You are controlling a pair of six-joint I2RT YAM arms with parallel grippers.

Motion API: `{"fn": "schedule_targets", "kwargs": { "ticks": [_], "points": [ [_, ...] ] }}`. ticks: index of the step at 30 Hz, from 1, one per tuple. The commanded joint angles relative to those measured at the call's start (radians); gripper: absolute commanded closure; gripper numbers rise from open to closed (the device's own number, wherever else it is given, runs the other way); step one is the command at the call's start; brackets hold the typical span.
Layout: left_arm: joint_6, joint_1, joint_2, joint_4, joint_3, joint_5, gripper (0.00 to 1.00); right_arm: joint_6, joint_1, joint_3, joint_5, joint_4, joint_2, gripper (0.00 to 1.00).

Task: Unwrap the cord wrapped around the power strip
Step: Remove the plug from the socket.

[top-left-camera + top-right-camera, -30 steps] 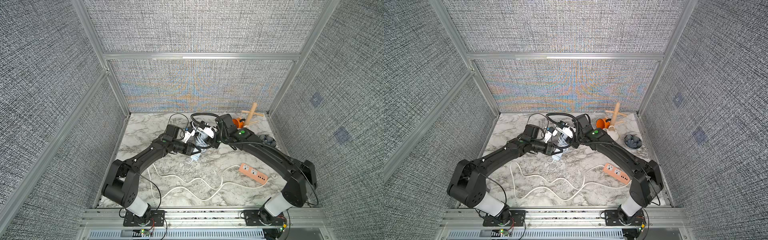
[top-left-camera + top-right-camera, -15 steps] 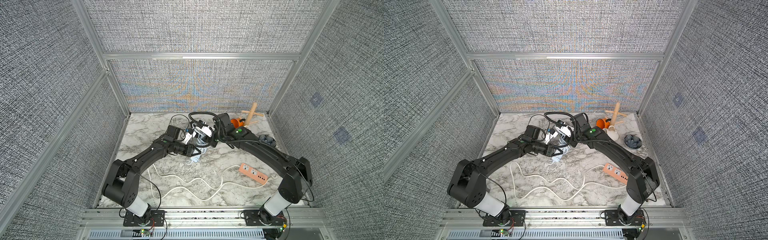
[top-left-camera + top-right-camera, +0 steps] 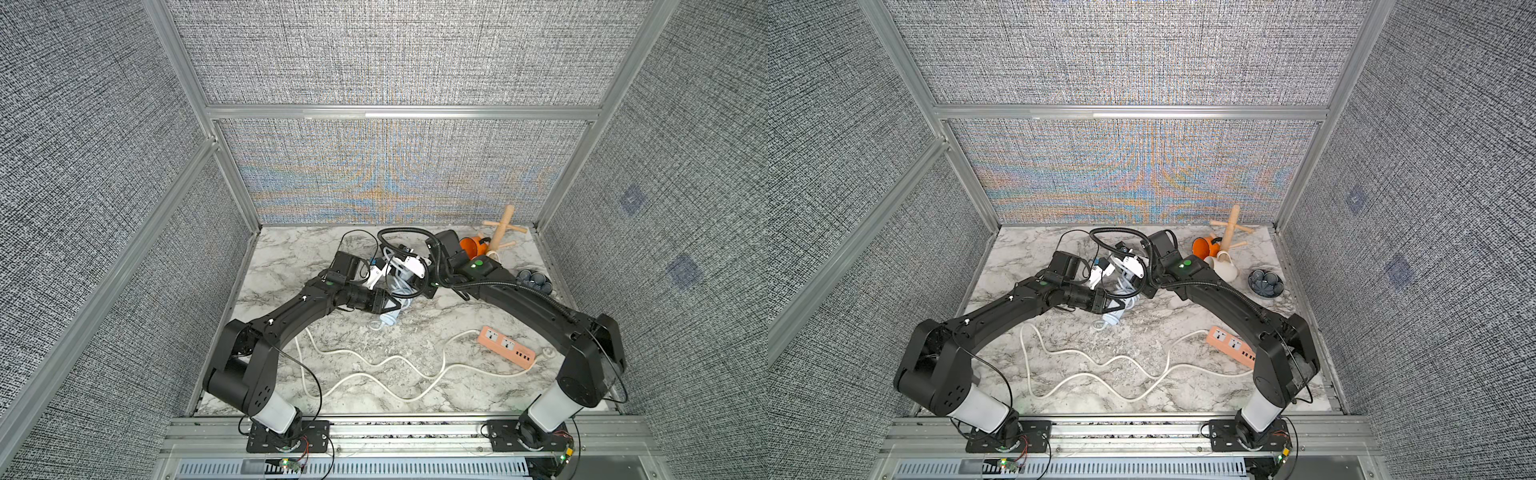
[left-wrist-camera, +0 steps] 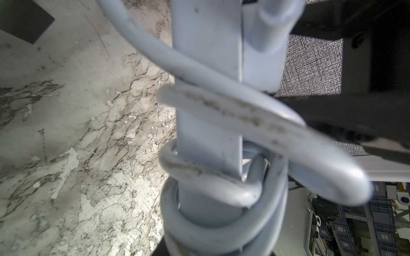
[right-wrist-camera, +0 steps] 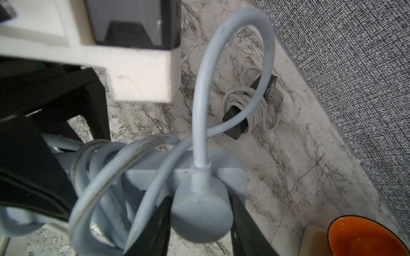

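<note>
Power strip [image 4: 206, 44], w/ cord [image 4: 221, 110] wound round it, is clamped by left tool [image 3: 390, 306]; plug [image 5: 202, 221] at its end is bracketed by right tool [image 5: 199, 206], grip can't be told, and should be seated firmly b4 loops are led off.

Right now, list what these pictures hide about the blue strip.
Count of cord turns around the power strip: blurred in the left wrist view, too small in both top views.
Whether the right gripper's jaws press the plug: blurred in the right wrist view.
</note>
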Motion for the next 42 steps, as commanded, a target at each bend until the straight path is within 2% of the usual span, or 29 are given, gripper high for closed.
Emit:
{"fn": "schedule_targets", "kwargs": {
  "ticks": [1, 4, 9, 12, 13, 14, 19, 21, 25, 27, 31, 34, 36, 42],
  "points": [
    [0.036, -0.001, -0.014, 0.104, 0.012, 0.064, 1.00, 0.011, 0.004, 0.024, -0.017, -0.029, 0.021, 0.65],
    [0.015, 0.000, 0.001, 0.108, 0.015, 0.048, 1.00, 0.027, 0.003, 0.052, 0.016, -0.053, 0.041, 0.72],
    [-0.043, 0.000, 0.062, 0.145, 0.027, -0.001, 1.00, 0.116, 0.009, 0.058, 0.084, -0.053, 0.032, 0.92],
    [-0.089, 0.000, 0.100, 0.177, 0.040, -0.012, 1.00, 0.219, -0.026, 0.054, -0.132, -0.016, -0.005, 0.94],
    [-0.098, -0.001, 0.111, 0.178, 0.044, -0.024, 1.00, 0.246, -0.039, 0.048, -0.180, 0.011, -0.017, 0.97],
    [-0.100, 0.000, 0.118, 0.173, 0.051, -0.035, 1.00, 0.254, -0.043, 0.049, -0.178, 0.021, -0.025, 0.99],
    [-0.096, 0.001, 0.143, 0.138, 0.063, -0.055, 1.00, 0.250, -0.018, 0.096, 0.045, -0.033, -0.004, 1.00],
    [-0.096, 0.001, 0.138, 0.141, 0.056, -0.059, 1.00, 0.250, -0.007, 0.089, 0.095, -0.037, -0.006, 1.00],
    [-0.104, 0.001, 0.139, 0.143, 0.056, -0.056, 1.00, 0.235, 0.026, 0.073, 0.288, -0.045, 0.000, 1.00],
    [-0.104, 0.001, 0.138, 0.140, 0.056, -0.058, 1.00, 0.238, 0.020, 0.064, 0.249, -0.039, -0.006, 1.00],
    [-0.087, 0.001, 0.133, 0.107, 0.053, -0.089, 1.00, 0.289, -0.042, 0.037, 0.003, 0.027, -0.049, 1.00],
    [-0.062, 0.001, 0.124, 0.064, 0.053, -0.121, 1.00, 0.327, -0.075, 0.047, -0.104, 0.047, -0.062, 1.00],
    [-0.053, 0.001, 0.121, 0.050, 0.052, -0.126, 1.00, 0.319, -0.073, 0.060, -0.090, 0.043, -0.058, 1.00],
    [-0.059, 0.001, 0.117, 0.061, 0.050, -0.102, 1.00, 0.247, 0.021, 0.094, 0.203, -0.024, -0.019, 1.00]
  ]
}}
